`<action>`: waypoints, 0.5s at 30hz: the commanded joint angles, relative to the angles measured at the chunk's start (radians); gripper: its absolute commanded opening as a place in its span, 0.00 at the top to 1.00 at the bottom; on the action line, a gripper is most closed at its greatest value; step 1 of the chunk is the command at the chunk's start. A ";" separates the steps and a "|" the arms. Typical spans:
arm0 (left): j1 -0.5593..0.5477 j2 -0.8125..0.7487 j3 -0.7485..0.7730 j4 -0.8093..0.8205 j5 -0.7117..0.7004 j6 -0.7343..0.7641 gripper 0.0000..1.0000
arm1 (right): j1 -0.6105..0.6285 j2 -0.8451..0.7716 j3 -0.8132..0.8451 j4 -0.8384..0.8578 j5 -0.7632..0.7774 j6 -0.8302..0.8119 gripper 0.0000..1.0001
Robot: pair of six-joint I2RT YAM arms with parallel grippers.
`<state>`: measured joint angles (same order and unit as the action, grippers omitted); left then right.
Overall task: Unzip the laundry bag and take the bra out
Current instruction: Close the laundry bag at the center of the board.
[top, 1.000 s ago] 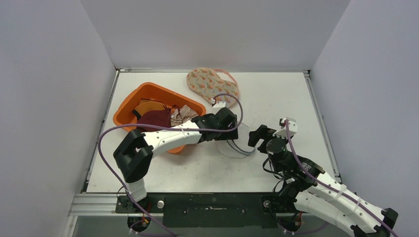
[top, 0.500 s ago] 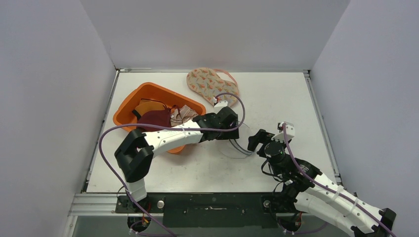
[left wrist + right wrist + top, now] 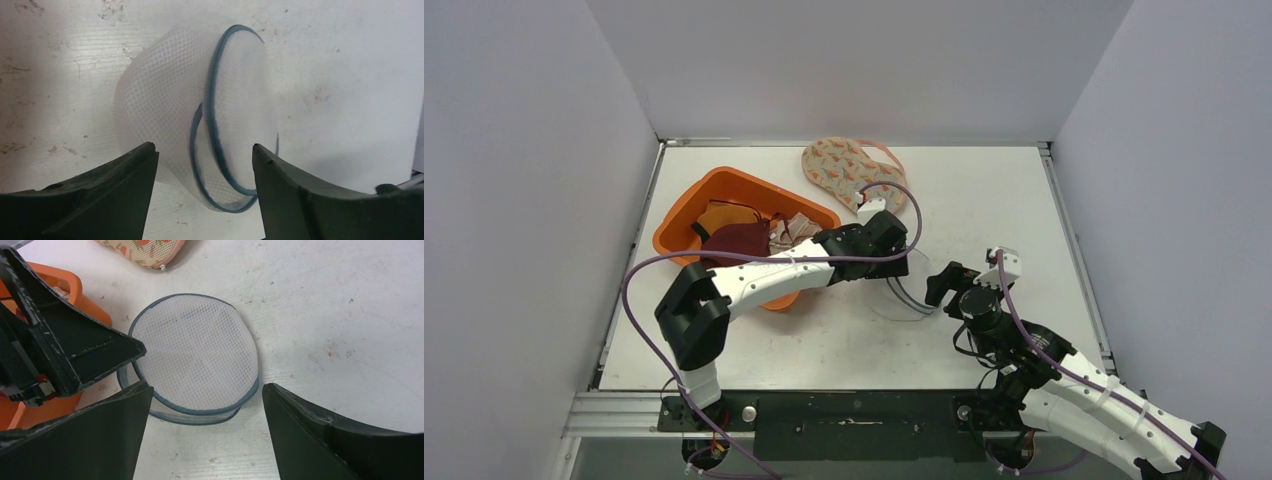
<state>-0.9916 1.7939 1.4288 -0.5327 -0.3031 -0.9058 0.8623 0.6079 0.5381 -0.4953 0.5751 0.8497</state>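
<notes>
The laundry bag lies on the desk, what looks like the bra just behind it. Left gripper and right gripper hang wide over it, empty — pinch the blue rim, not loose mesh.

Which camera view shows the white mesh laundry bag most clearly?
The right wrist view: the laundry bag lies there nearly whole, its round mesh face and blue rim plain. The left wrist view shows it from the side only. The top view shows it small and faint.
</notes>
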 commanded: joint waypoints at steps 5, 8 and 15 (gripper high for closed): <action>-0.014 0.019 0.083 0.012 0.009 -0.002 0.45 | -0.007 -0.013 -0.002 0.015 0.012 -0.005 0.17; -0.015 0.018 0.059 0.025 0.019 -0.003 0.46 | -0.007 -0.017 -0.001 0.012 0.015 -0.003 0.17; -0.011 0.031 0.040 0.042 0.046 -0.005 0.45 | -0.007 -0.008 0.007 0.011 0.016 -0.002 0.17</action>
<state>-1.0019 1.8168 1.4696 -0.5266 -0.2768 -0.9073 0.8623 0.6037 0.5381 -0.4953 0.5751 0.8497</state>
